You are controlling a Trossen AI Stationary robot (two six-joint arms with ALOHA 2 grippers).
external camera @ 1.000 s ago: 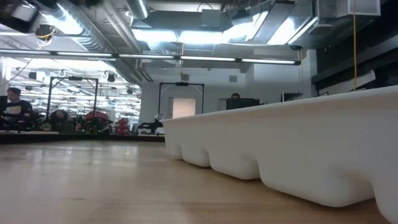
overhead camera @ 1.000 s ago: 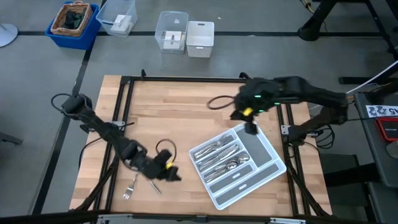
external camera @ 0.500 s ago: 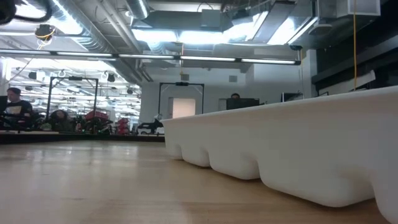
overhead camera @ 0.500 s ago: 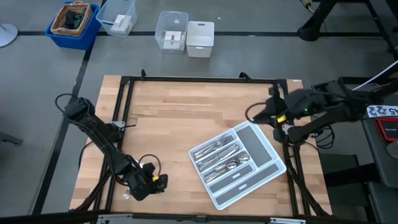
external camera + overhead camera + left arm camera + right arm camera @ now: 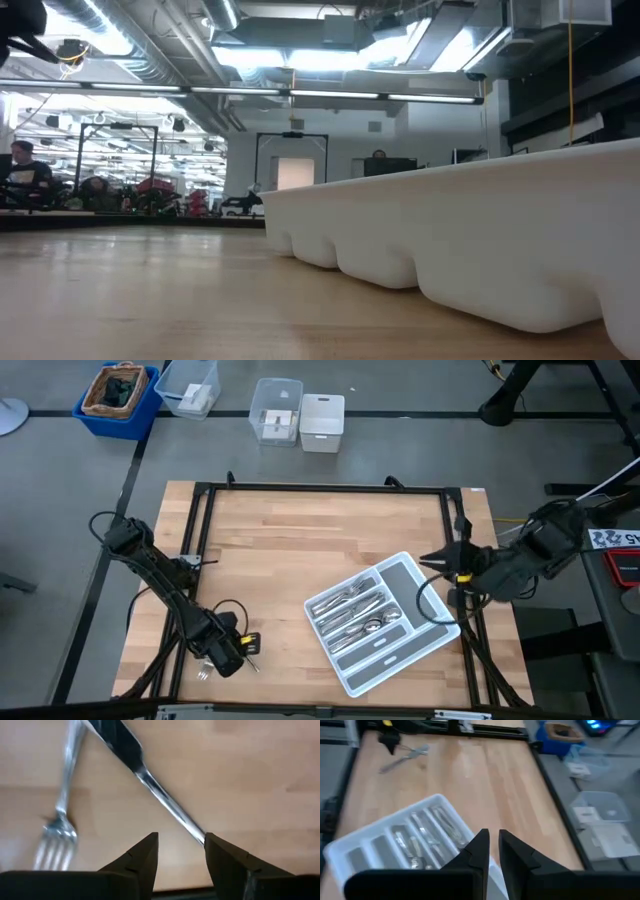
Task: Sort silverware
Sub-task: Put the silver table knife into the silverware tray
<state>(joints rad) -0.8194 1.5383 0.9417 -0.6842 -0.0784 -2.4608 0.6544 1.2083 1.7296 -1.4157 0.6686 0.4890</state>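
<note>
Knife [image 5: 150,780] diagonal, crossing fork [image 5: 62,815] handle

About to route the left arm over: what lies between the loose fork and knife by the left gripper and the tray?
Only bare tabletop, as the high view shows. The fork and knife lie by the left gripper; the tray sits apart.

No words or numbers can be read; the white label [image 5: 617,538] by the table's right edge is too blurry.
</note>
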